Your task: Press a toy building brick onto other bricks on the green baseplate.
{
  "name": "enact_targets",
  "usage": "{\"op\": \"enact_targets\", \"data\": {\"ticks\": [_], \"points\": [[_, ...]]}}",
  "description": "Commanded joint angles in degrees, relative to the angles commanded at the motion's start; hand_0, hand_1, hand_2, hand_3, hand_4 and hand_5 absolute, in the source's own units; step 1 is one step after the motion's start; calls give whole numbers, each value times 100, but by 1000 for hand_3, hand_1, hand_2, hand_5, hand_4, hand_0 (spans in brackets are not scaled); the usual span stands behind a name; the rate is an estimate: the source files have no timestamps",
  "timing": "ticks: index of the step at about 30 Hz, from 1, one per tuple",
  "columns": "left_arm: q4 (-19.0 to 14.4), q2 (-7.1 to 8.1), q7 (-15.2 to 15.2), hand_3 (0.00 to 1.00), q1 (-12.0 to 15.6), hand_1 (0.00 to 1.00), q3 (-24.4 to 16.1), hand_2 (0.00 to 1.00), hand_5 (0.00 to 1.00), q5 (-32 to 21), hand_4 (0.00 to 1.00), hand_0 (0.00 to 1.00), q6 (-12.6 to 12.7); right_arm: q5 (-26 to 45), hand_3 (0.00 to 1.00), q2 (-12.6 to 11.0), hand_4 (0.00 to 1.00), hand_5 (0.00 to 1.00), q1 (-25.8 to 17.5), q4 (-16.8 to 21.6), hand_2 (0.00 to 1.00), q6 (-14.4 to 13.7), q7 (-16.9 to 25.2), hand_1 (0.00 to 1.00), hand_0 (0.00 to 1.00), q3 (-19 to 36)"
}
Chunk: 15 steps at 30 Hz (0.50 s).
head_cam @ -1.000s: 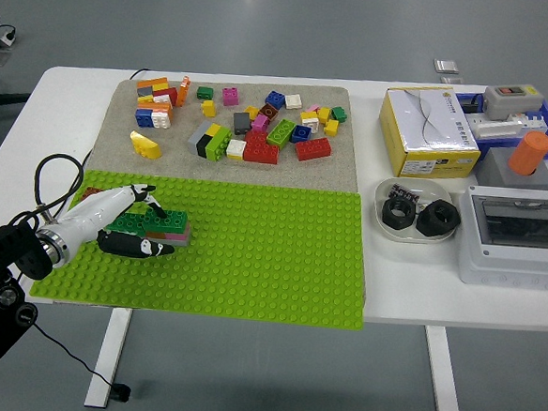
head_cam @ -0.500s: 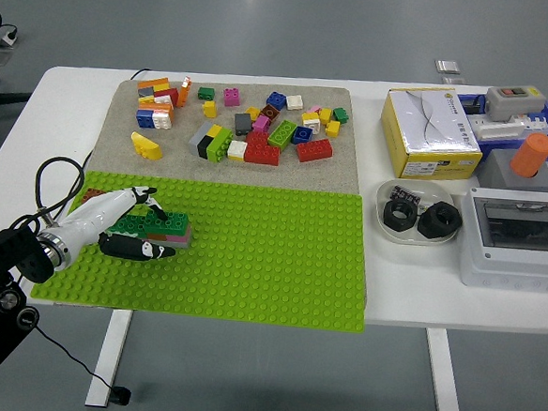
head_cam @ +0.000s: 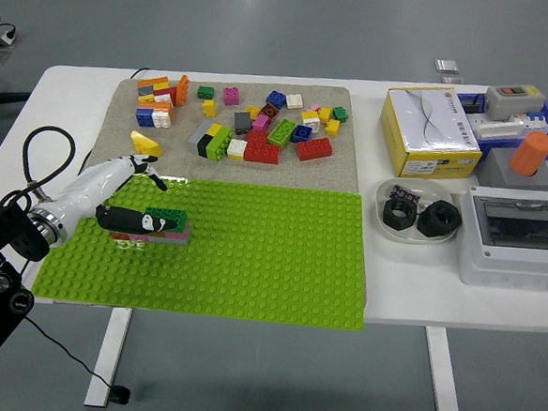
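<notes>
On the green baseplate (head_cam: 251, 260), left hand (head_cam: 124, 198) (forearm raised), fingers (head_cam: 127, 222) open, drawing away from the green brick (head_cam: 165, 218).

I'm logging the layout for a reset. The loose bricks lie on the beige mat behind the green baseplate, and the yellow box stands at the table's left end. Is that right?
Not quite. The yellow box stands toward the table's right end, beside the beige mat, as the head view shows. The rest holds: the loose bricks lie on the mat, behind the green baseplate.
</notes>
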Motion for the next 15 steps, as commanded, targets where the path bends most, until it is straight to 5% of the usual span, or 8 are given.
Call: {"op": "enact_targets", "data": {"ticks": [2, 3, 8, 9, 14, 15], "points": [[-108, -14, 23, 600, 36, 976, -122, 955, 329, -6, 978, 995, 1, -74, 864, 15, 641, 998, 5, 0, 633, -11, -47, 654, 686, 99], [-164, -12, 29, 604, 52, 977, -182, 957, 235, -16, 908, 993, 3, -147, 865, 26, 641, 998, 9, 0, 630, -11, -80, 654, 686, 191], [-322, 74, -26, 604, 90, 977, -415, 957, 235, -128, 908, 993, 36, -480, 865, 64, 641, 998, 38, 0, 630, 4, -223, 654, 686, 602], [-313, 116, -74, 596, 94, 968, -463, 949, 120, -159, 802, 988, 63, -558, 868, 74, 639, 998, 49, 0, 636, 9, -252, 655, 686, 687], [-257, 280, -270, 596, 183, 968, -689, 949, 120, -203, 802, 988, 192, -777, 868, 125, 639, 998, 116, 0, 636, 17, -347, 655, 686, 902], [-257, 305, -317, 600, 218, 940, -745, 923, 2, -206, 664, 973, 221, -776, 873, 136, 637, 998, 130, 0, 648, 16, -364, 655, 684, 909]]}}
